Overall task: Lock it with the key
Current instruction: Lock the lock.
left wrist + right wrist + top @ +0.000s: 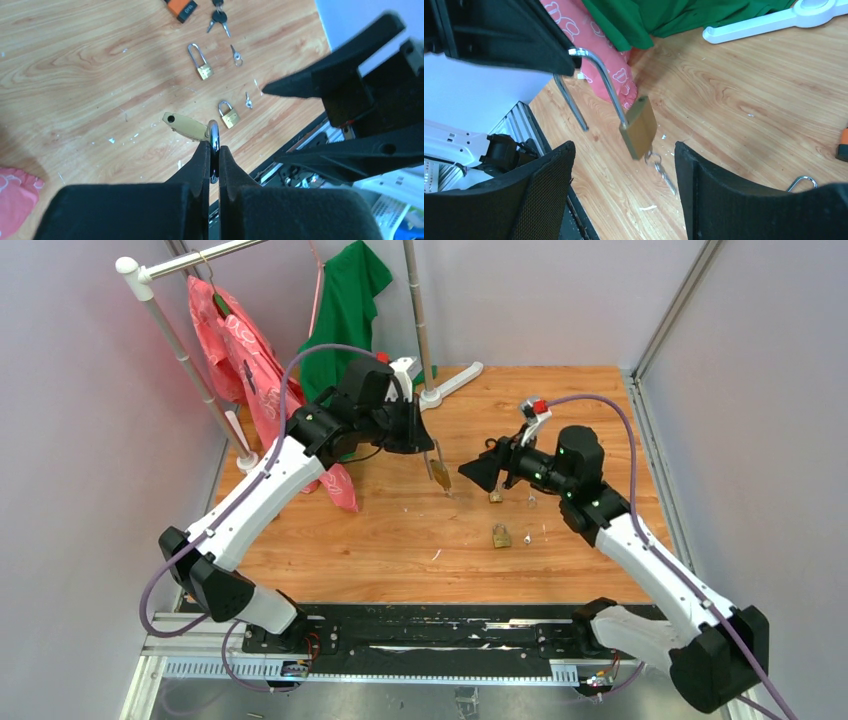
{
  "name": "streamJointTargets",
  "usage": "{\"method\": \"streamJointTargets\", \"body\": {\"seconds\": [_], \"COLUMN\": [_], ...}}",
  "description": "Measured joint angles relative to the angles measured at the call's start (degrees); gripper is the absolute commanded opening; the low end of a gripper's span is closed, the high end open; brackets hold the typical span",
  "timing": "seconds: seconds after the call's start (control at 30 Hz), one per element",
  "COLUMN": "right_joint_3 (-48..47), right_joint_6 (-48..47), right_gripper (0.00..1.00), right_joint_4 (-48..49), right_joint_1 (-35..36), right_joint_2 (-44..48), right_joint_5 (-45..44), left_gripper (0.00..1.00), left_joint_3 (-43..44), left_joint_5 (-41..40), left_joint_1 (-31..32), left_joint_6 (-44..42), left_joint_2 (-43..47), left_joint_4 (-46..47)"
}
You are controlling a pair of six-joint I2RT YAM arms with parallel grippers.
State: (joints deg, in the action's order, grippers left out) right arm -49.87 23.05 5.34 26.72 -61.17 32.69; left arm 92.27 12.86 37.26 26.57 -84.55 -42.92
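Left gripper clamped tight on shackle of brass padlock; body hangs swung open below its tips. Key sits in keyway. Right gripper wide open, empty, straddling padlock. Remaining, seemingly: close shackle, turn key.

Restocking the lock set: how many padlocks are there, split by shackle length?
Long-shackle padlocks: 2, the held padlock and the table padlock
Short-shackle padlock: 1
Total: 4, with the orange-and-black padlock, its shackle out of view

Probably a robot lab; aluminium-framed cell (grey walls), wooden table.
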Motion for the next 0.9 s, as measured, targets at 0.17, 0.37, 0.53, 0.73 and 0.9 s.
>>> {"method": "streamJointTargets", "body": {"seconds": [0.17,0.37,0.53,0.73,0.9], "right_joint_3": [13.33,26.56,24.87,19.45,15.26], "right_joint_6": [2.51,4.7,2.6,0.11,-1.64], "right_gripper": [0.7,0.72,0.73,0.72,0.62], "right_joint_4": [16.57,34.4,42.86,49.53,52.59], "right_joint_1": [-0.24,0.66,4.52,7.74,10.6], "right_joint_2": [8.31,7.96,2.73,-4.55,-10.49], "right_joint_5": [-5.01,-13.55,-16.39,-16.41,-16.46], "left_gripper": [0.0,0.0,0.0,0.0,0.0], "left_joint_3": [3.76,9.05,10.19,10.16,10.16], "left_joint_5": [-5.25,-8.24,-8.13,-7.76,-7.5], "left_joint_1": [0.0,-0.44,-0.44,-0.44,-0.44], "left_joint_6": [5.44,13.16,17.2,19.56,20.39], "left_joint_2": [1.4,2.34,2.34,2.34,2.54], "left_joint_4": [-1.38,-2.23,-3.23,-3.93,-3.89]}}
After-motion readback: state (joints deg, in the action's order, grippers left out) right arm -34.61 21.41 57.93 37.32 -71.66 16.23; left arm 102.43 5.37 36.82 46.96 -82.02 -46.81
